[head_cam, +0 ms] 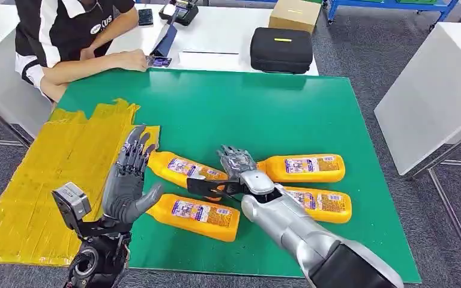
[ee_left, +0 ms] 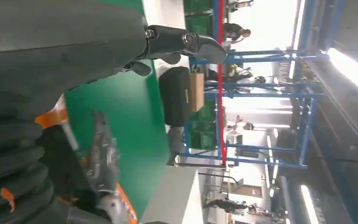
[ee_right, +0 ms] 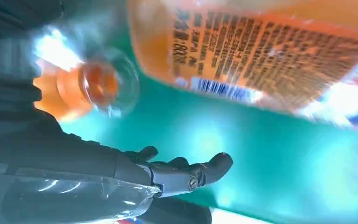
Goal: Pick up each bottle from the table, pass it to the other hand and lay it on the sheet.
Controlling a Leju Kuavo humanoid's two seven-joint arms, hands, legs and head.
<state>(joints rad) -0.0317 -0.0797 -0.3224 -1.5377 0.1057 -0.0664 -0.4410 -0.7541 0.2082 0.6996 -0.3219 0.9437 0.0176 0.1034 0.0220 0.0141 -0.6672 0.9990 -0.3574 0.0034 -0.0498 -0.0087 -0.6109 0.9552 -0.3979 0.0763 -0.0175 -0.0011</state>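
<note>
Overhead, from the head view, four orange bottles are lying on the green bench (head_cam: 276, 108). The upper left bottle (head_cam: 183, 169) is lying just beside the yellow sheet (head_cam: 42, 180), the lower left bottle (head_cam: 195, 215) below it, the upper right bottle (head_cam: 306, 168) and the lower right bottle (head_cam: 321, 204) on the other side. The left hand (head_cam: 129, 180) is standing upright with its fingers spread wide, holding nothing, at the sheet's edge near the caps of the two left bottles. The right hand (head_cam: 239, 165) is reaching in among the four bottles, palm down with fingers apart; whether it is touching any bottle cannot be told. A person (head_cam: 72, 36) is sitting at the far corner beside a black case (head_cam: 281, 50) and a cardboard box (head_cam: 295, 13).

Next, the left wrist view is looking past the left hand's dark fingers (ee_left: 186, 42), extended and holding nothing, over the green surface towards the black case.

Finally, the right wrist view is showing the right hand's fingers (ee_right: 186, 175) stretched open over the green surface, with a blurred bottle label (ee_right: 261, 60) and an orange cap (ee_right: 86, 86) close by.
</note>
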